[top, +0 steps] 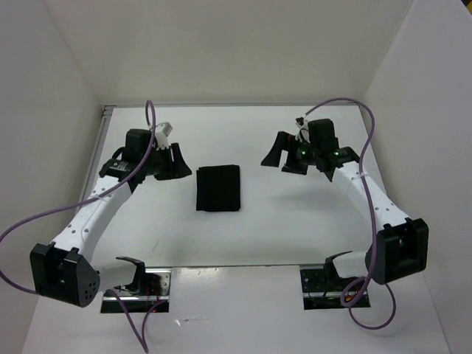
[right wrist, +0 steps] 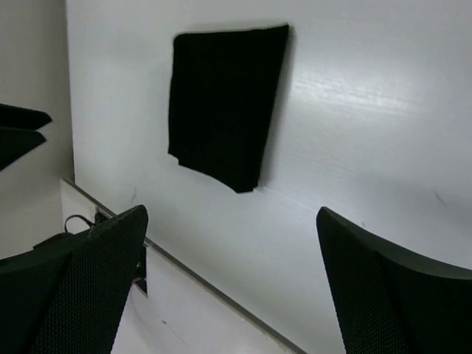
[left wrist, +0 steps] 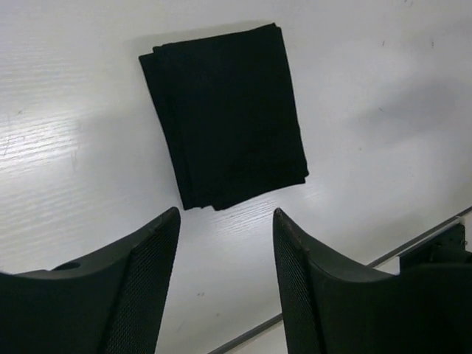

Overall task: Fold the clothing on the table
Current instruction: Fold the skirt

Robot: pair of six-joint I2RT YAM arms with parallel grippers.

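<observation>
The black clothing point(top: 219, 189) lies folded into a compact rectangle (its layered edges show along one side in my left wrist view). It rests flat on the white tabletop point(top: 280, 221), about midway between my 2 arms. My left tool point(top: 179, 164) hangs just to the left of it, apart from the fabric, with its jaws about half open and only bare tabletop between them. My right tool point(top: 284, 158) hovers to the right of the clothing, a little further off, jaws wide apart and gripping nothing. Both tools point inward toward the clothing. A purple cable point(top: 44, 214) loops out from my left arm.
</observation>
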